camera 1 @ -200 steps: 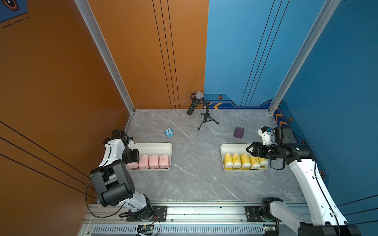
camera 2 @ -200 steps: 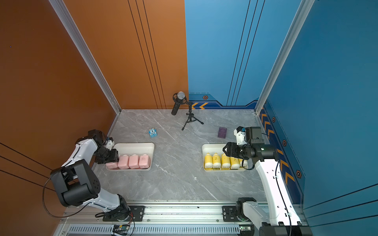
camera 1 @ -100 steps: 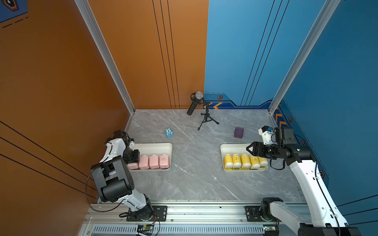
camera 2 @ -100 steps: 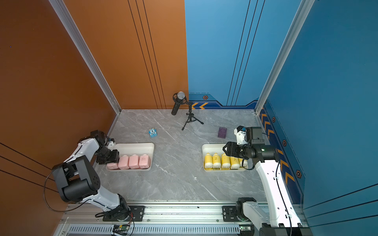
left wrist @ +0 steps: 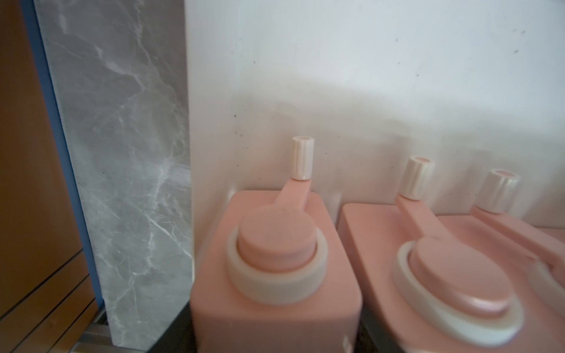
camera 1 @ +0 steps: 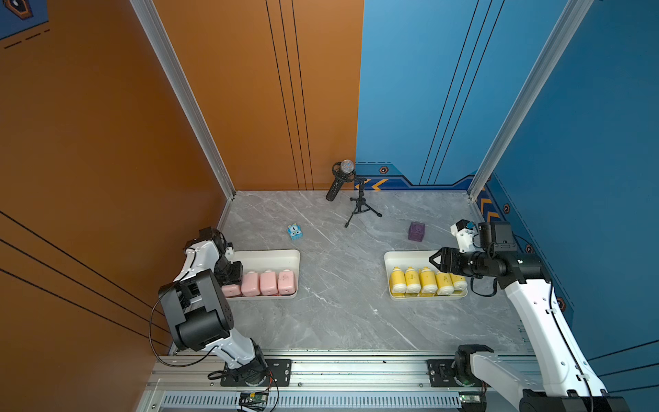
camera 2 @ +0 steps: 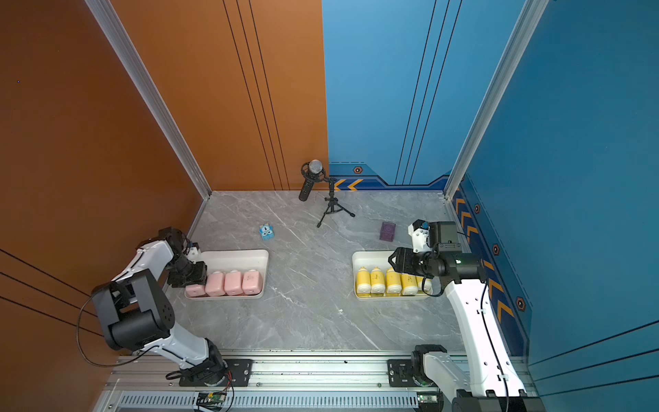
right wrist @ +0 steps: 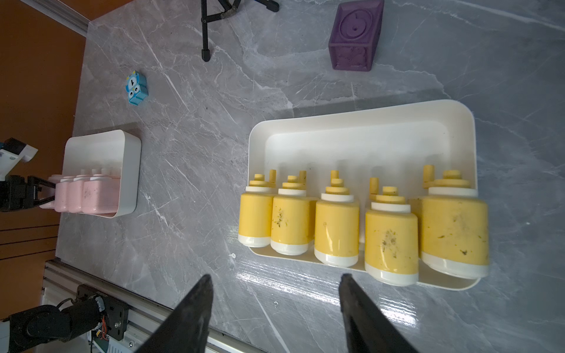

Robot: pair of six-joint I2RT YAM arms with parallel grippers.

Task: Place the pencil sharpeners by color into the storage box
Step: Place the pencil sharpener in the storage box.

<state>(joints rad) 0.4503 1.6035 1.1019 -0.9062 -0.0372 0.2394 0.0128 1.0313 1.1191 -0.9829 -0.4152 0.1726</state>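
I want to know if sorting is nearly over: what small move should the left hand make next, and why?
Probably open the left hand and let go. It appears closed on the last pink sharpener, which already sits inside the white tray beside the other three pink sharpeners. The five yellow sharpeners lie in the second tray.

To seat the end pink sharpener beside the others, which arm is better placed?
Left. The left pincer grips that pink sharpener at the end of its tray; the right pincer hangs open over the other tray, with the yellow sharpeners.
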